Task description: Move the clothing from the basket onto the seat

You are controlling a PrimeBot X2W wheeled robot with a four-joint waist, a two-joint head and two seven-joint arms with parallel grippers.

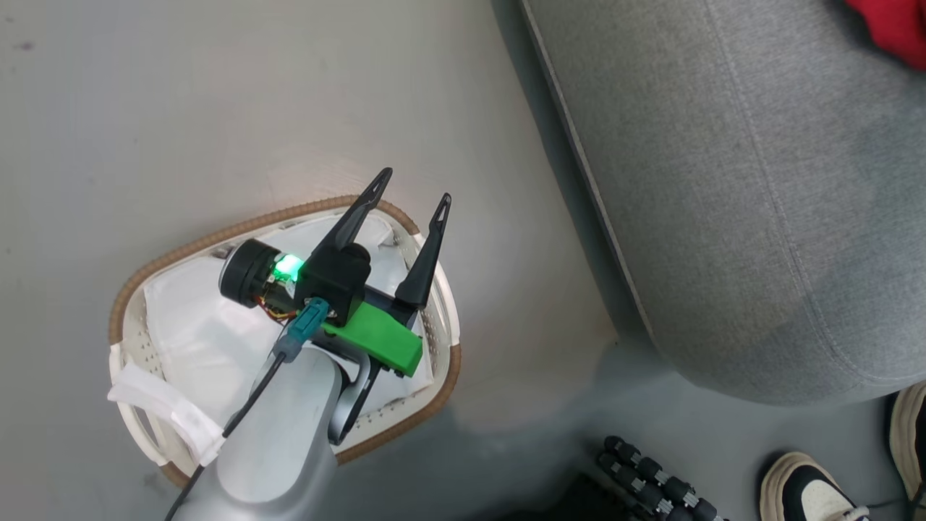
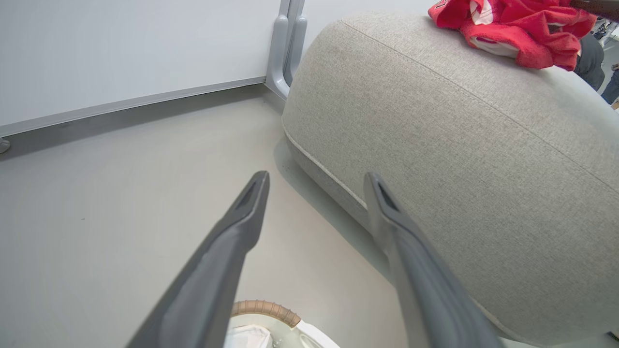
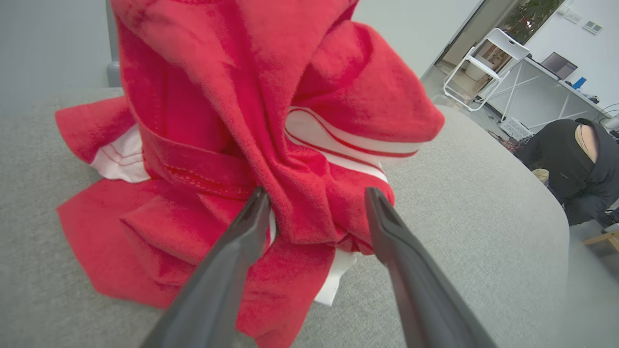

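Note:
The red clothing [image 3: 271,96] with white stripes lies heaped on the grey seat [image 3: 474,193]. My right gripper [image 3: 316,193] is open, its two fingers spread on either side of a fold of the heap. The heap also appears on top of the seat [image 2: 459,145] as red clothing [image 2: 522,29], and as a red corner [image 1: 893,25] at the seat's [image 1: 759,181] far edge. On the floor, the white basket [image 1: 239,231] with a brown rim holds only its white liner [image 1: 195,325]. My left gripper [image 1: 414,187] hangs open over the basket's far rim [image 2: 266,308], with nothing between its fingers [image 2: 316,178].
A person's shoes [image 1: 810,492] stand on the floor near the seat's front corner, beside a black ribbed part [image 1: 651,485]. A grey post [image 2: 285,48] and a wall stand behind the seat. A person in dark clothes [image 3: 575,164] crouches beyond it, near a white folding chair [image 3: 483,63].

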